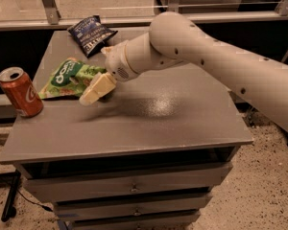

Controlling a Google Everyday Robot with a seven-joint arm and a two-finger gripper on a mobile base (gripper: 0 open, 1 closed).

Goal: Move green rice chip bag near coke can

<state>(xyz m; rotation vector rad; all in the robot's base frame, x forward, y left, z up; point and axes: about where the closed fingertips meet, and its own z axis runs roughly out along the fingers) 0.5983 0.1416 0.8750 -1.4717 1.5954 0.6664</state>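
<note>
Gripper (97,88) sits low at the right edge of the green rice chip bag (67,76) on the grey cabinet top (149,123); it's open, not pinching the bag. Bag lies flat, long axis roughly left-right, directly left of the gripper. Upright coke can (20,92) is just past the bag's left end, small gap. My read: already near; any further nudge you make goes straight left.

Cabinet top (158,123): coke can (20,92) far left | green rice chip bag (67,78) just right of it | snack bag (90,33) behind | gripper (96,89) at chip bag's right end
</note>
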